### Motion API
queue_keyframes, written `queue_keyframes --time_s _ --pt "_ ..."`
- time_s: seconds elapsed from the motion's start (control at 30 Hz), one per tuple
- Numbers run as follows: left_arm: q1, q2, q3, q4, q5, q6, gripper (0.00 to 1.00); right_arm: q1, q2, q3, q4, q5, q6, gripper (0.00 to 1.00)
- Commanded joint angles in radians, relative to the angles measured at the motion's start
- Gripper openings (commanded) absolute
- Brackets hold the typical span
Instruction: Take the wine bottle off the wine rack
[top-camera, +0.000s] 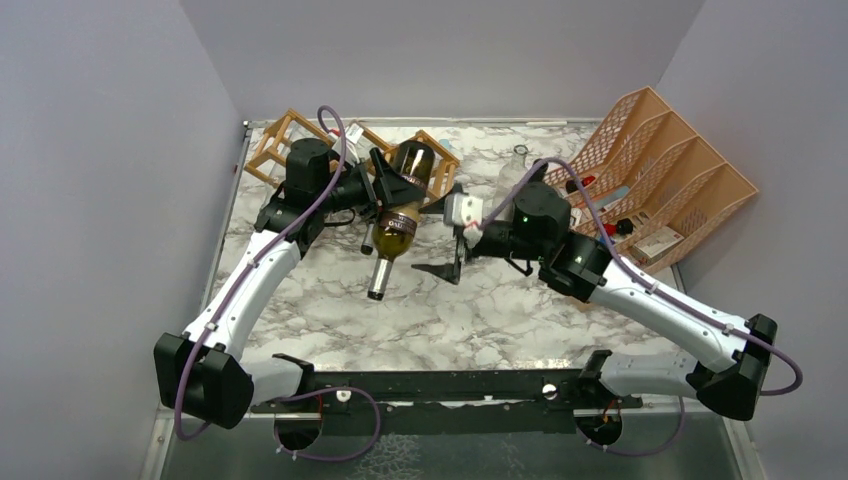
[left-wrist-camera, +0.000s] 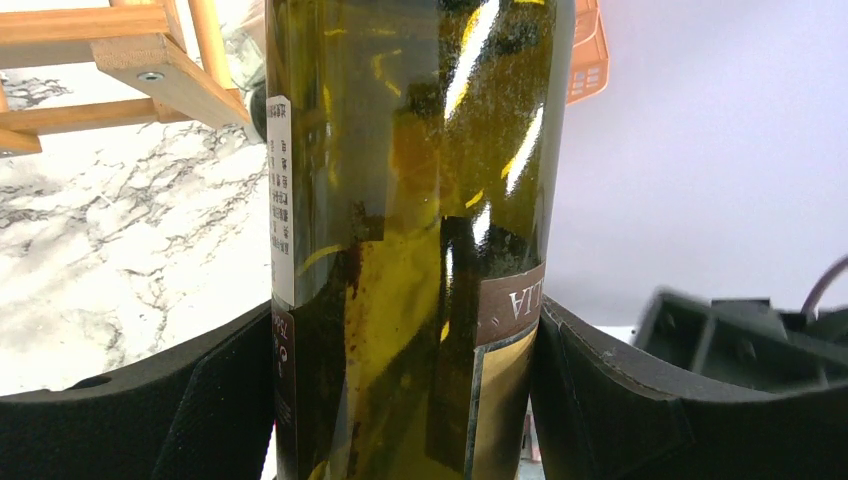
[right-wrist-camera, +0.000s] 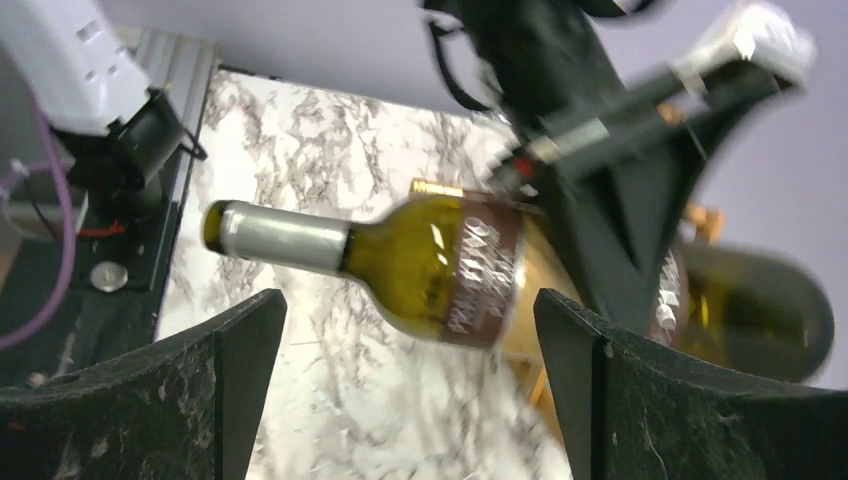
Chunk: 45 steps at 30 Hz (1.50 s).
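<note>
Marble tabletop (top-camera: 330, 300), left gripper (top-camera: 392, 190) reaching back, clamped on the wine bottle (top-camera: 398, 225), neck aimed at the near edge. Can't tell if its base clears the wine rack (top-camera: 268, 150). Right gripper (top-camera: 445, 262) spread wide alongside

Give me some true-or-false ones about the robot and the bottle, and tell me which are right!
1. The left end effector is clamped on the wine bottle. True.
2. The right end effector grips the bottle too. False: it is open and holds nothing.
3. The bottle's neck points at the far wall. False: it points toward the arm bases at the near edge.
4. The wine rack sits at the far left of the table. True.
</note>
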Motion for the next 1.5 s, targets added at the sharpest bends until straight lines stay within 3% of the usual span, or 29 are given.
queue_keyframes --time_s 0.0,0.1,0.23,0.6,1.03,1.17,1.33,1.47 --pt "-0.002 -0.011 0.044 0.024 0.024 -0.064 0.25 0.095 -0.006 -0.004 -0.011 -0.037 -0.451 0.96" --pt "-0.001 -0.017 0.037 0.004 0.027 -0.077 0.25 0.146 0.043 0.029 -0.025 0.015 -0.549 1.0" --pt "-0.002 -0.028 0.016 -0.005 0.024 -0.098 0.25 0.252 0.133 0.094 -0.142 0.165 -0.731 0.92" --pt "-0.003 -0.046 0.004 -0.033 0.0 -0.12 0.24 0.381 0.21 0.021 -0.019 0.416 -1.029 0.86" --pt "-0.002 -0.069 -0.018 -0.073 -0.002 -0.122 0.28 0.39 0.245 -0.004 0.086 0.432 -1.097 0.4" --pt "-0.003 -0.077 -0.039 -0.075 0.005 -0.124 0.43 0.394 0.209 -0.001 0.11 0.379 -1.06 0.21" --pt "-0.002 -0.11 -0.059 -0.073 -0.002 -0.093 0.97 0.394 0.144 -0.04 0.189 0.338 -0.961 0.05" --pt "-0.002 -0.136 -0.071 -0.073 0.0 -0.057 0.99 0.394 0.095 -0.055 0.221 0.335 -0.864 0.01"
